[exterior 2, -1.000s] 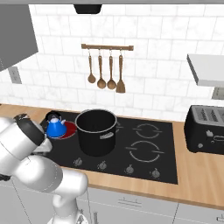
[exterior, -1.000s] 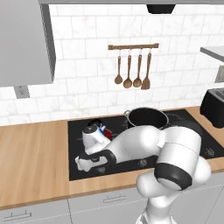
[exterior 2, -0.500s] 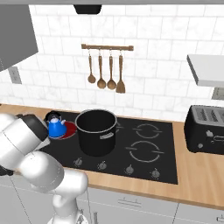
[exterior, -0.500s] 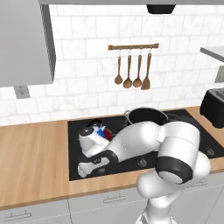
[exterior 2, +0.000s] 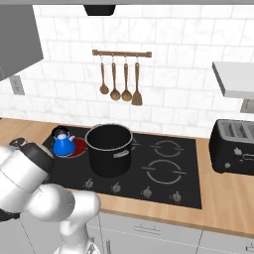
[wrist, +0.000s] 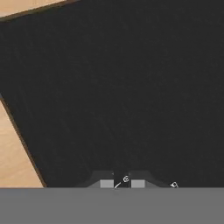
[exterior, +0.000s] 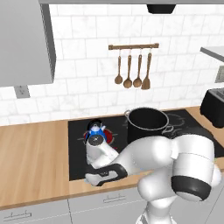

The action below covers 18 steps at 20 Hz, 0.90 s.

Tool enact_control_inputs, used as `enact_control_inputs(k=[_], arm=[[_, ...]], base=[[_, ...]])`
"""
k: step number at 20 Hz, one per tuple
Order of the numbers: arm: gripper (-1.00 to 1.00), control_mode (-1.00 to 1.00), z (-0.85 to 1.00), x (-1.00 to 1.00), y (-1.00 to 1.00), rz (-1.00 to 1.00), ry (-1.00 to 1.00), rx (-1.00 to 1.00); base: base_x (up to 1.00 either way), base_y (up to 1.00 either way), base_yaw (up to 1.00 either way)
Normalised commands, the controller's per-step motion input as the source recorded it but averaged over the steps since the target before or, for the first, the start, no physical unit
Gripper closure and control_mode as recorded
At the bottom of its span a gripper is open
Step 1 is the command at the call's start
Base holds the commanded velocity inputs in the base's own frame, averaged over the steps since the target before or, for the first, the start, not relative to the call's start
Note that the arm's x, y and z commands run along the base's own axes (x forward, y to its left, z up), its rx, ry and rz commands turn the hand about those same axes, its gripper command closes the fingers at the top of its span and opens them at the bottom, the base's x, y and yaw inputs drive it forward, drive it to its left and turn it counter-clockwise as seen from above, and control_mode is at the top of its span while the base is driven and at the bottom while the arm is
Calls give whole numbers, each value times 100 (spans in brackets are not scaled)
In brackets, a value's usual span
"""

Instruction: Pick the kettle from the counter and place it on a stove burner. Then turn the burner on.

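The small blue kettle [exterior: 95, 129] [exterior 2: 63, 144] stands upright on the back-left stove burner [exterior: 110, 136] [exterior 2: 78, 148], which glows red under it. My gripper [exterior: 90, 178] [wrist: 122, 183] is low over the front-left edge of the black cooktop [exterior: 76, 153], well in front of the kettle and apart from it. In the hand view its fingertips [wrist: 107, 183] stand close together over bare black glass, with small white knob markings beside them. Nothing is held between them. The wooden counter [exterior: 30, 153] [exterior 2: 218, 193] runs along both sides of the cooktop.
A big black pot [exterior: 146, 123] [exterior 2: 109, 149] sits on the cooktop just right of the kettle. A row of knobs [exterior 2: 116, 187] lines the cooktop's front edge. A black toaster [exterior 2: 235, 146] stands on the right counter. Wooden utensils [exterior: 133, 70] hang on the wall.
My hand has slid toward the cooktop's front edge, and its fingers have drawn together. The kettle and pot have not moved.
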Motion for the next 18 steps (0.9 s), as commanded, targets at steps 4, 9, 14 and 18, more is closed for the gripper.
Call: enact_control_inputs(k=[4,9,14,18], arm=[[100,-100,44,-33,-26,0,-7,0],[100,-100,71,-3,1,0,-7,-1],[100,-100,99,14,22,-1,0,-15],[100,-100,91,8,25,-1,0,-18]], base=[[0,0,0],[0,0,0],[0,0,0],[0,0,0]])
